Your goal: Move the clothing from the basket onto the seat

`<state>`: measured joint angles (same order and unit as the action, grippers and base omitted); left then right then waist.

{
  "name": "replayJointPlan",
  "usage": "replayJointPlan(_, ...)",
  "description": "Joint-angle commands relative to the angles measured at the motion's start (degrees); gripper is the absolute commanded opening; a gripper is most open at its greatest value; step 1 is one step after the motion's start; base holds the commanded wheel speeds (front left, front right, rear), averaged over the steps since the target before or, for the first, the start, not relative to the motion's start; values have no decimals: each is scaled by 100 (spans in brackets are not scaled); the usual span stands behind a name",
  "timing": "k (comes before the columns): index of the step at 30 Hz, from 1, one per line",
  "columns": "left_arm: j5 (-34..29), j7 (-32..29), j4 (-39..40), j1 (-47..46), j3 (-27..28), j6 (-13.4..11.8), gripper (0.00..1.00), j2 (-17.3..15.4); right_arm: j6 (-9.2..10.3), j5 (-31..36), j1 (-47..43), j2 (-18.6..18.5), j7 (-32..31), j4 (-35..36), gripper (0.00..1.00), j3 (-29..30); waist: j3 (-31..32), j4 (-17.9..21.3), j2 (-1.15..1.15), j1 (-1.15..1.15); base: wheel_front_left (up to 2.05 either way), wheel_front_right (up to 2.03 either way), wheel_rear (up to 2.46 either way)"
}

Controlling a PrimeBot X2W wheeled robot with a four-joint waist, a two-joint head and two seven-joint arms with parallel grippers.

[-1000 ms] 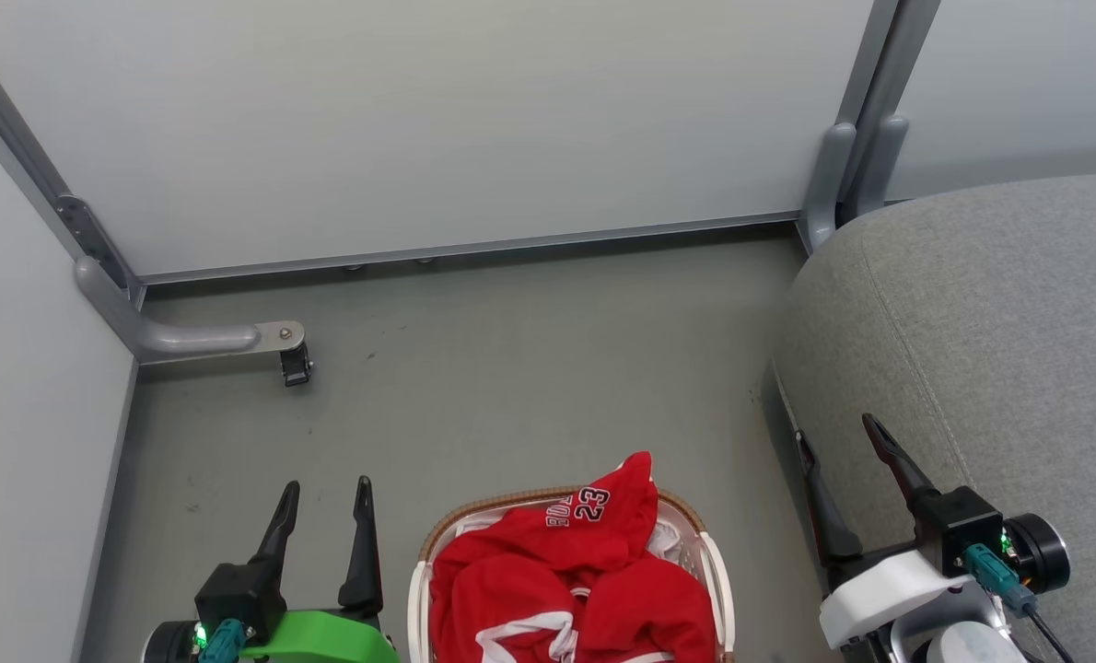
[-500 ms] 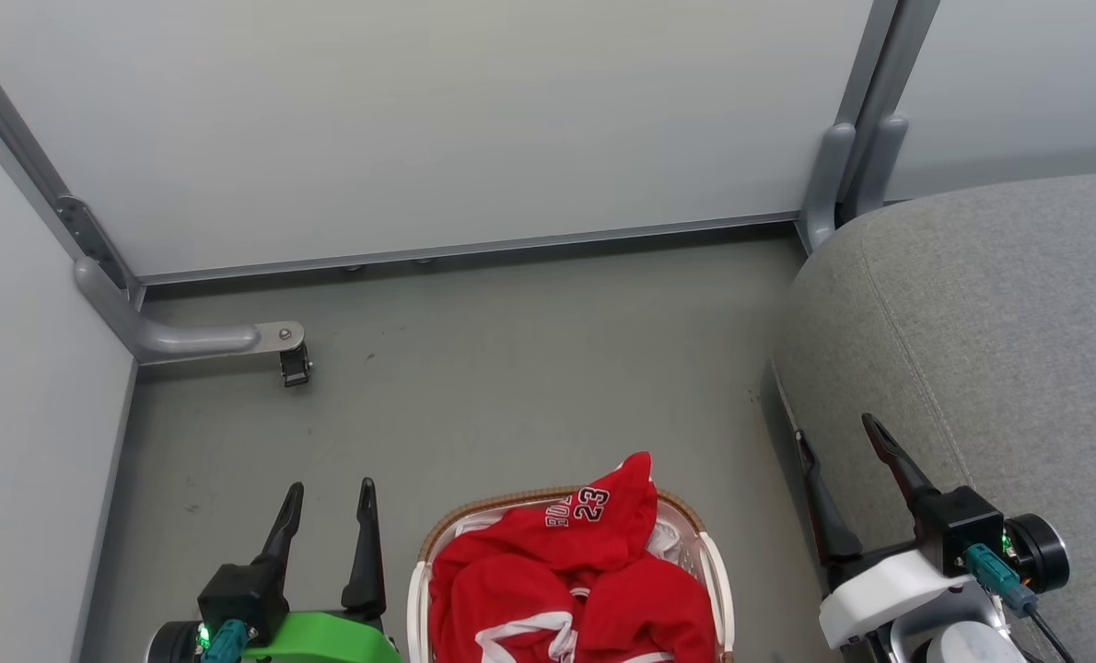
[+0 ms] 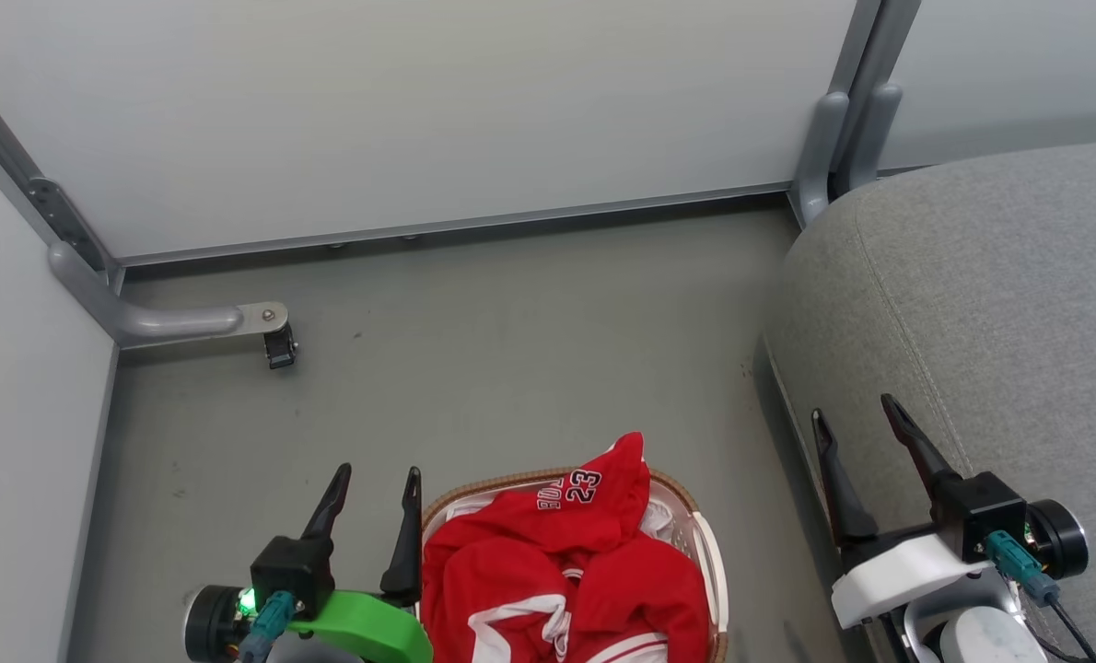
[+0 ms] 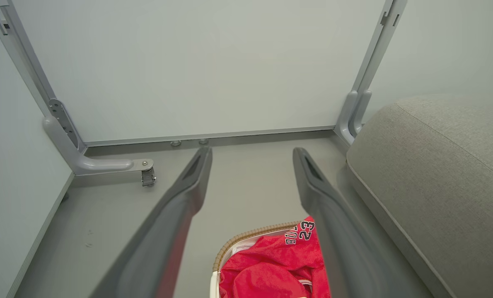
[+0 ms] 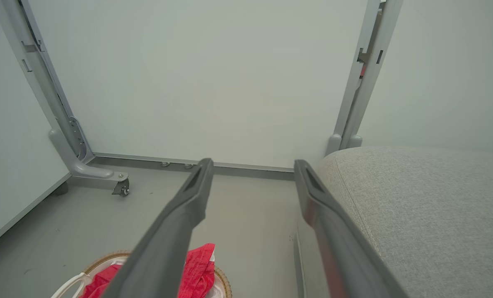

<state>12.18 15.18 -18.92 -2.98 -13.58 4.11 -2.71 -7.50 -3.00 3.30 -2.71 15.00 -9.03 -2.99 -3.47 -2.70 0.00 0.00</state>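
Observation:
Red clothing (image 3: pixel 562 562) with white trim and a white-edged black "23" print is heaped in the white basket (image 3: pixel 706 562) with a brown woven rim, at the bottom centre of the head view. My left gripper (image 3: pixel 378 481) stands open just left of the basket rim, holding nothing. The open right gripper (image 3: pixel 856 412) hovers at the near left edge of the grey seat (image 3: pixel 999 304), empty too. The left wrist view shows the clothing (image 4: pixel 271 269), the basket rim (image 4: pixel 246 238) and the seat (image 4: pixel 437 174). In the right wrist view the clothing (image 5: pixel 199 269) lies low and the seat (image 5: pixel 416 207) spreads to the right.
Pale partition panels enclose the grey floor (image 3: pixel 511 350) on the far side and the left. A grey metal foot with a castor (image 3: pixel 276 345) juts out at the left wall. A grey post (image 3: pixel 829 138) stands by the seat's far corner.
The head view has shifted slightly, so the scene sits a little higher. My left gripper has moved right, up to the basket rim. The right gripper has moved slightly.

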Motion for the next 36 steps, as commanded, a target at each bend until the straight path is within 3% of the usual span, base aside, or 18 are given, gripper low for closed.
replayJointPlan(1,-71,-3,-82,-149,-58,42,100,-32,2,-14,91,-32,28,28,100,40,-98,48,0,0,0,0,0)
replayJointPlan(14,-167,-3,-1118,-1157,-640,186,100,-31,2,18,525,-31,28,216,100,238,-799,244,0,0,0,0,0)
replayJointPlan(36,-598,-4,-3139,-3024,-1388,275,100,-34,2,-187,1558,-27,28,681,100,396,-2704,871,0,0,0,0,0)
